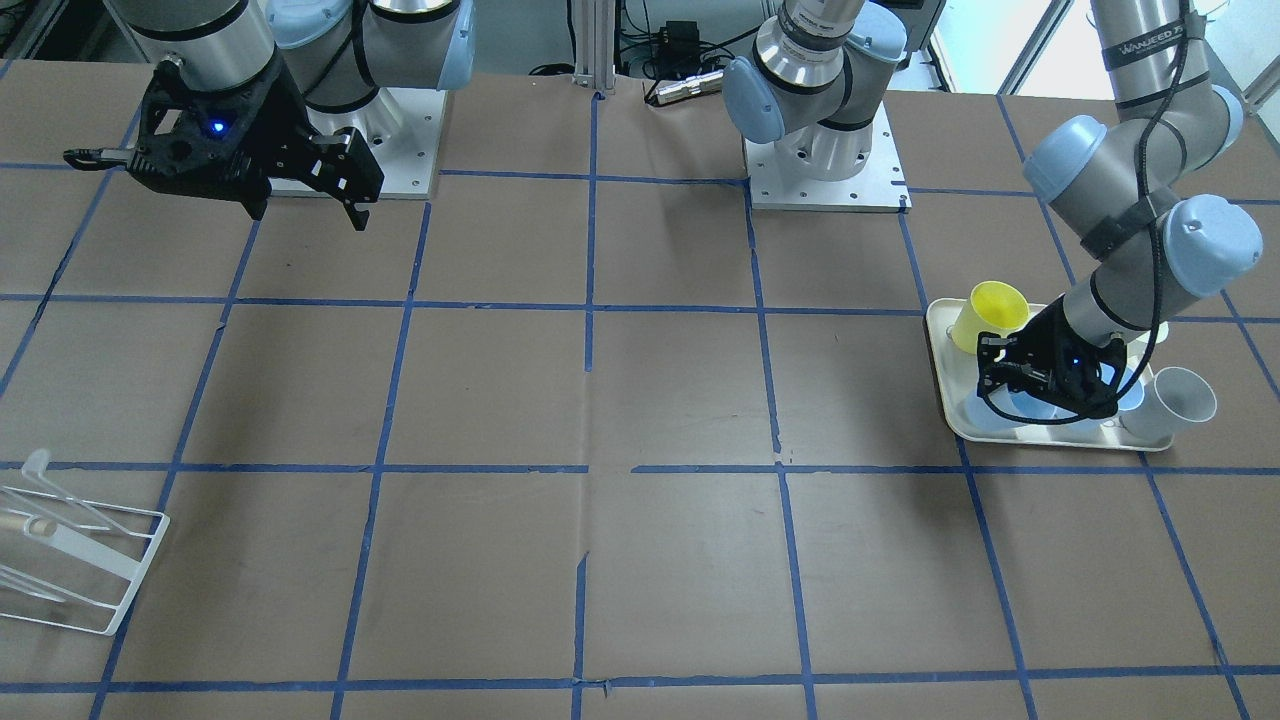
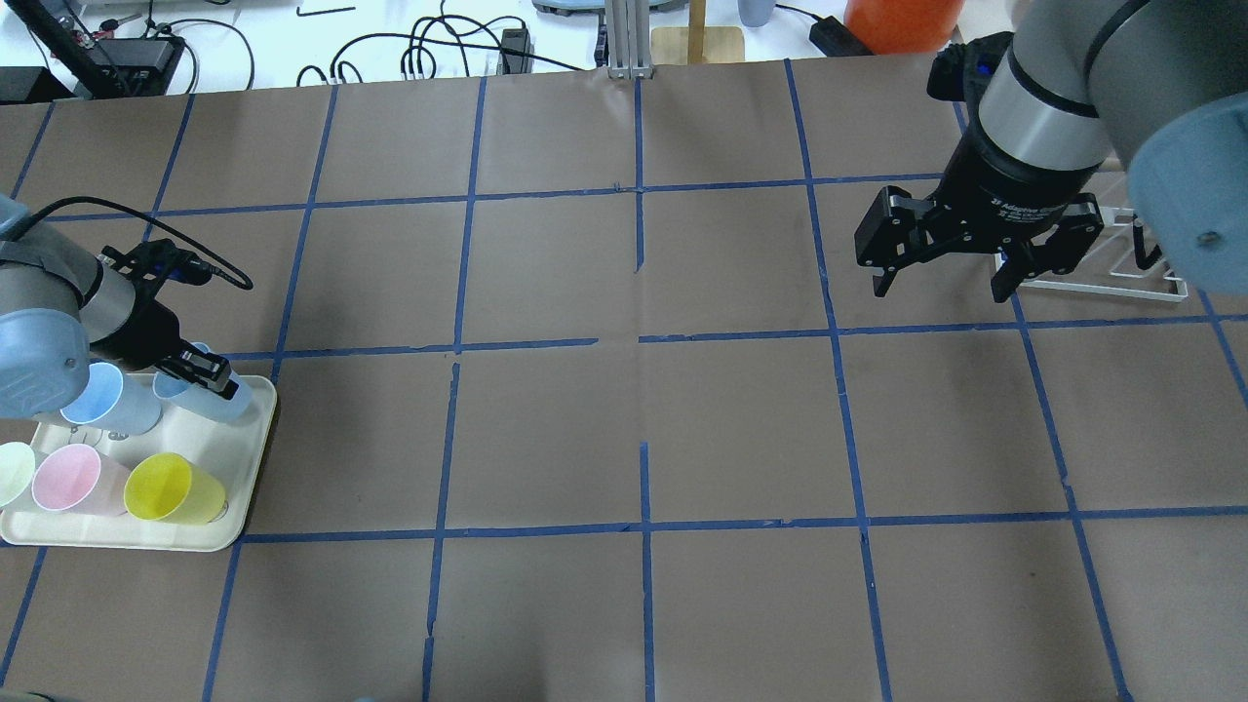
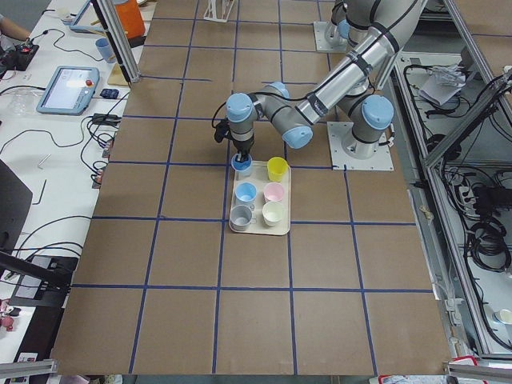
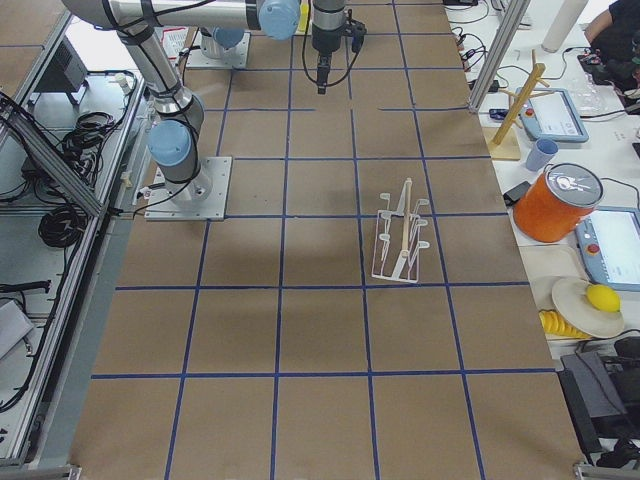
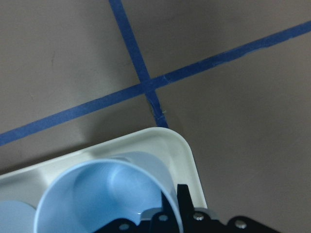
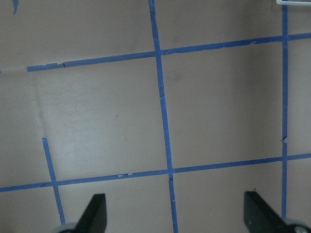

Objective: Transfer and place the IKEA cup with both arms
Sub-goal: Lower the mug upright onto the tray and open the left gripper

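Note:
The IKEA cup (image 2: pixel 237 402), very pale blue, stands at the corner of the cream tray (image 2: pixel 146 539). It also shows in the left wrist view (image 5: pixel 97 194) and the front view (image 1: pixel 1003 412). My left gripper (image 2: pixel 205 375) is down on it, its fingers close together on the cup's wall at the rim (image 5: pixel 182 196). The cup rests in the tray. My right gripper (image 2: pixel 941 285) is open and empty, hanging above the bare table far from the tray; its fingertips (image 6: pixel 97 211) show wide apart.
The tray also holds a more saturated light-blue cup (image 2: pixel 102 400), a pink cup (image 2: pixel 70 480), a yellow cup (image 2: pixel 171 487), a pale green cup (image 2: pixel 12 473) and a grey cup (image 1: pixel 1180 400). A white wire rack (image 2: pixel 1107 278) stands behind the right gripper.

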Controlling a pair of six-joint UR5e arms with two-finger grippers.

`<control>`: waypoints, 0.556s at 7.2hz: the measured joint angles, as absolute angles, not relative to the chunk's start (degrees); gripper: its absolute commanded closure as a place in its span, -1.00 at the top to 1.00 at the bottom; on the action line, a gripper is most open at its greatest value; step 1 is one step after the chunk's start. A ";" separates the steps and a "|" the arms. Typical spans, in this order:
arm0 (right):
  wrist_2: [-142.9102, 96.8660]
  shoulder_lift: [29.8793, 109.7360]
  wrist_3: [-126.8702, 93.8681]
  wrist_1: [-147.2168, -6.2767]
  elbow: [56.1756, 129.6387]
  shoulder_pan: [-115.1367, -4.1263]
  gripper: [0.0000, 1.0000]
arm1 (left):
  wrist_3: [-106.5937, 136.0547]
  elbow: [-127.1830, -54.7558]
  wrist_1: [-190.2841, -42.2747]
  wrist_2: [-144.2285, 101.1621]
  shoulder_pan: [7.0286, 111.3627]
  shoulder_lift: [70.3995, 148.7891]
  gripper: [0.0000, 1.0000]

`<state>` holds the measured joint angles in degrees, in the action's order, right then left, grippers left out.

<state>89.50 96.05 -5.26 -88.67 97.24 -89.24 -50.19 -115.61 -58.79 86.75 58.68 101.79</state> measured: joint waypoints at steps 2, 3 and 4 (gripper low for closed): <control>89.56 96.08 -5.14 -88.79 97.14 -89.11 1.00 | -49.96 -115.49 -59.05 86.85 58.64 101.57 1.00; 89.78 96.08 -5.09 -88.88 97.03 -89.07 1.00 | -49.83 -115.01 -59.64 86.94 58.68 100.57 1.00; 89.91 96.07 -5.05 -89.00 96.98 -89.04 1.00 | -48.23 -114.03 -61.22 86.88 59.03 99.19 1.00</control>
<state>89.91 96.07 -5.05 -89.00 96.98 -89.04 -48.23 -114.03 -61.22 86.88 59.03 99.19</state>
